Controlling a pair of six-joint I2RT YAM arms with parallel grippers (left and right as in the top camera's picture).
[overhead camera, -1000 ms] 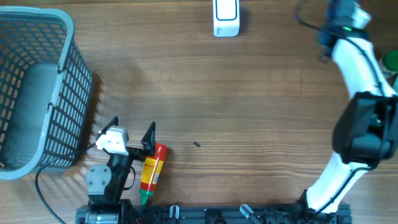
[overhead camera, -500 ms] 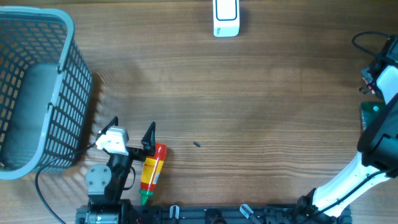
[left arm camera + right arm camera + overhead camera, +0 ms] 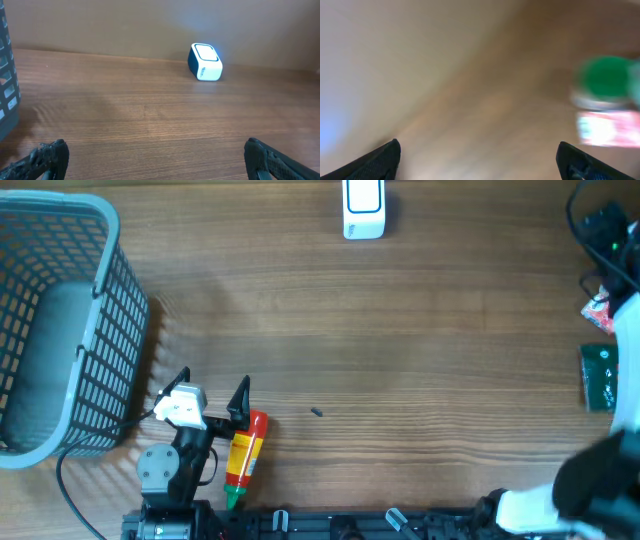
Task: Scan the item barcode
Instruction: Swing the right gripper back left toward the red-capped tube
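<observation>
The white barcode scanner (image 3: pixel 362 208) stands at the table's far edge; the left wrist view shows the scanner (image 3: pixel 205 61) with its window lit. A red and yellow bottle (image 3: pixel 245 445) lies beside my left gripper (image 3: pixel 213 380), which is open and empty (image 3: pixel 155 145). My right arm (image 3: pixel 628 360) is at the right edge. Its gripper (image 3: pixel 477 145) is open with nothing between the fingers, above a blurred green round thing (image 3: pixel 606 75) and a pink-and-white packet (image 3: pixel 607 127). A red-and-white packet (image 3: pixel 597 310) and a dark green packet (image 3: pixel 598 377) lie at the right edge.
A grey mesh basket (image 3: pixel 105 330) fills the left side, and its wall (image 3: pixel 7 95) shows at the left of the left wrist view. A small dark speck (image 3: pixel 316 412) lies on the wooden table (image 3: pixel 400 340).
My right arm has risen and shifted a little further right, and its gripper has gone from shut to open. The left arm and the bottle have not moved.
</observation>
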